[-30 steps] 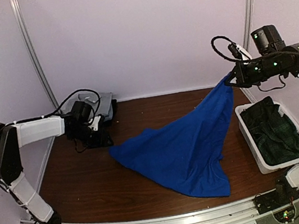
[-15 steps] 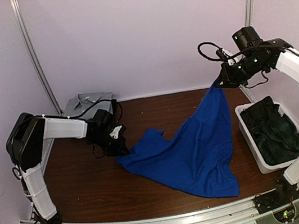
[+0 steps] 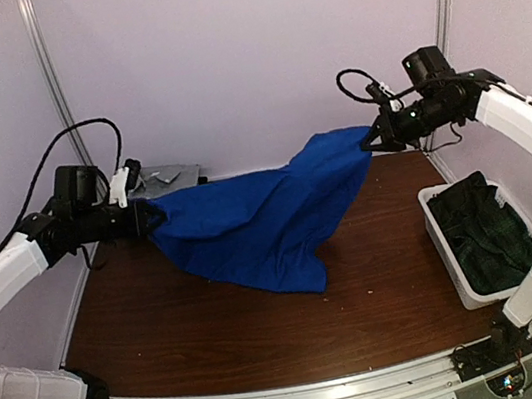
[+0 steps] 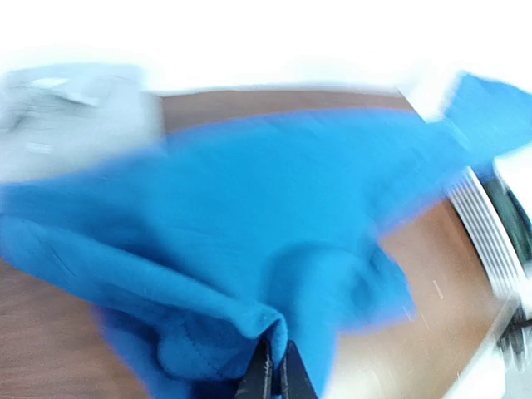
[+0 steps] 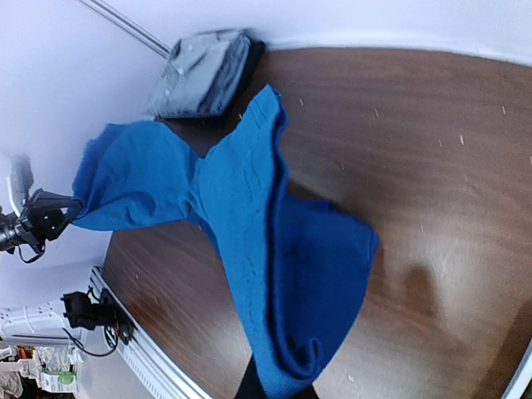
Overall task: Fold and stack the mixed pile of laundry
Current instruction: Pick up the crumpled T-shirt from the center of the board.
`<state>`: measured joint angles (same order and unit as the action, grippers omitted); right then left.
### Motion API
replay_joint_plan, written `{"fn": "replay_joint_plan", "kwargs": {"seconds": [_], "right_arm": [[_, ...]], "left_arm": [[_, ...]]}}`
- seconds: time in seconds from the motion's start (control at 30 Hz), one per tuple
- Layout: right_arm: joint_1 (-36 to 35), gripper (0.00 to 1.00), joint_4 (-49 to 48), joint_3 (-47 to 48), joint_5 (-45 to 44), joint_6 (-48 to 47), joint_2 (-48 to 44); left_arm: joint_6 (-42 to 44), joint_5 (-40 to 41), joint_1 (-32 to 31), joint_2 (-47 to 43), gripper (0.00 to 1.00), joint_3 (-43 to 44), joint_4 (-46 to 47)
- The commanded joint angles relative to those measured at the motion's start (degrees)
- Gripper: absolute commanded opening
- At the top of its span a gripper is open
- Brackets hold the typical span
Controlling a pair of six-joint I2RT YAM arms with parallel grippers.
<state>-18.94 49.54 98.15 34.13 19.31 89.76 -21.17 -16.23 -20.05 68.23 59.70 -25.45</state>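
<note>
Royal-blue cloth (image 3: 260,226) hangs spread in the air above the bench (image 3: 217,339); we cannot tell whether its lowest fold touches the wood. We judge the grips thin: each takes only a pinch of corner, so pulling the arms wider apart could slip one corner free and drop the piece in a heap. Sweeping it back could also drag it over the folded grey garments (image 3: 166,177) at the far left. The cloth spans between our arms: the left end effector (image 3: 145,219) is clenched on its left corner, the right end effector (image 3: 369,139) on its right corner, both above the sagging middle.
</note>
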Motion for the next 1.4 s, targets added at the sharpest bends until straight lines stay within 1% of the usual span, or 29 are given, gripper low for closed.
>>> {"fn": "replay_joint_plan", "kwargs": {"seconds": [0.0,0.03,0.07,0.1,0.13,0.17,0.2,0.23,0.27,0.37,0.5,0.57,0.6,0.67,0.77,0.83,0.9,0.93,1.07,1.2,1.37], "right_arm": [[1.08,0.0,2.71,-21.27,-4.61,-0.94,-11.3],[1.22,0.0,3.17,-24.99,-5.48,-1.13,-12.55],[1.27,0.0,3.76,-27.73,-6.57,-1.24,-13.42],[1.25,0.0,4.15,-29.53,-7.55,-1.41,-13.87],[1.27,0.0,4.14,-30.95,-8.02,-1.69,-14.23],[1.27,0.0,4.3,-31.8,-8.76,-2.11,-14.14],[1.27,0.0,4.72,-32.32,-9.56,-2.42,-13.79],[1.25,0.0,5.1,-32.54,-9.85,-2.86,-13.24],[1.27,0.0,5.58,-32.58,-9.95,-3.3,-12.55],[1.27,0.0,5.35,-32.77,-9.66,-4.14,-11.36],[1.39,0.0,5.34,-31.02,-10.87,-4.94,-10.05],[1.52,0.0,5.39,-30.18,-10.9,-5.2,-9.43],[1.54,0.0,5.23,-29.86,-10.73,-5.19,-9.16],[1.62,0.0,5.19,-29.37,-10.02,-5.16,-8.68],[1.62,0.0,4.73,-29.33,-9.37,-4.94,-8.31],[1.62,0.0,4.65,-29.45,-9.53,-4.98,-8.33],[1.67,0.0,4.67,-29.58,-9.85,-4.99,-8.54],[1.75,0.0,4.71,-29.66,-10.07,-4.98,-8.69],[1.93,0.0,4.69,-29.81,-10.13,-4.73,-9.05],[1.93,0.0,4.68,-29.69,-9.87,-4.18,-9.08],[1.89,0.0,4.61,-29.64,-9.44,-3.58,-9.07]], "left_arm": [[1.13,-0.09,-9.23,-1.08,0.0,-11.65,-7.08],[-1.14,-1.06,-9.37,-1.27,0.0,-14.54,-7.35],[-4.0,-0.88,-9.5,-1.82,0.06,-17.29,-7.41],[-6.11,-0.51,-9.57,-3.2,0.2,-18.77,-6.81],[-8.47,-0.01,-9.57,-5.79,0.39,-19.62,-5.8],[-10.64,2.28,-9.44,-8.04,0.57,-20.22,-4.72],[-12.2,4.38,-9.26,-10.02,0.71,-20.27,-4.59],[-12.64,5.29,-8.85,-11.39,0.77,-20.12,-4.37],[-12.39,6.35,-8.38,-12.0,0.79,-19.87,-4.35],[-11.43,7.74,-7.08,-9.85,0.79,-18.69,-6.65],[-11.44,8.76,-5.77,-2.63,0.69,-17.17,-9.38],[-11.91,7.64,-4.33,0.18,0.64,-16.25,-8.43],[-12.48,7.53,-3.43,0.87,0.64,-15.77,-7.6],[-13.68,6.91,-0.53,1.91,0.64,-14.73,-5.72],[-14.17,2.32,5.54,5.26,0.64,-14.0,-2.1],[-12.24,-0.75,7.44,8.7,0.63,-12.55,0.03],[-8.9,-4.23,7.57,12.89,0.6,-10.18,1.28],[-6.52,-6.96,7.57,14.9,0.56,-8.54,1.65],[0.25,-12.55,7.66,21.33,0.51,-4.68,2.84],[5.22,-11.77,7.66,26.38,0.48,0.98,1.13],[10.96,-6.72,7.97,29.56,0.48,6.71,-1.52]]}}
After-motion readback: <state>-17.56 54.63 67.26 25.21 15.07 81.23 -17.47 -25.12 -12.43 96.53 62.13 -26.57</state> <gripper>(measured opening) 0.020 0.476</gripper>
